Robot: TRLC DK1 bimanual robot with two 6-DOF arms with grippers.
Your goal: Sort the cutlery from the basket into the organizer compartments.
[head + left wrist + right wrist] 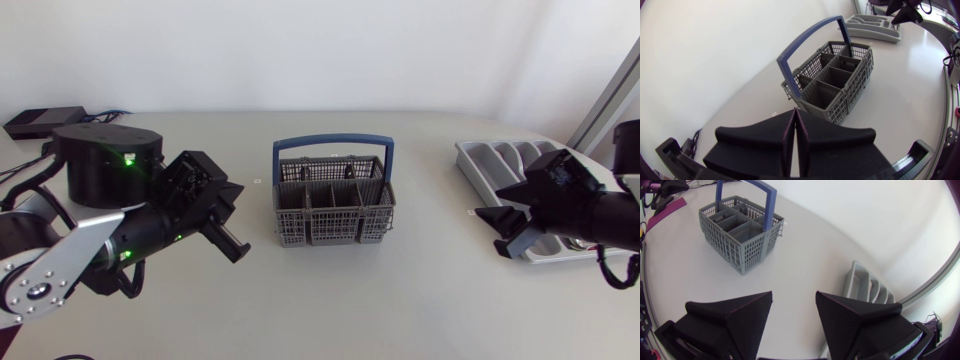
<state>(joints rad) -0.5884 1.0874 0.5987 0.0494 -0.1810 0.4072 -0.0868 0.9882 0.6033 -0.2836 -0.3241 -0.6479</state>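
The grey cutlery basket (333, 206) with its blue handle (333, 146) stands mid-table; its compartments look empty in all views. It shows ahead of my left gripper (795, 117) as the basket (832, 82) and ahead of my right gripper (794, 300) as the basket (740, 227). The grey organizer (510, 170) lies at the right, also seen as the organizer (865, 287) and the organizer (872, 25). My left gripper (232, 205) is shut and empty, left of the basket. My right gripper (505, 225) is open and empty, over the organizer's near end.
A black cylindrical joint of my left arm is at the left, with a flat black box (45, 122) behind it. Bare tabletop lies between the basket and the organizer.
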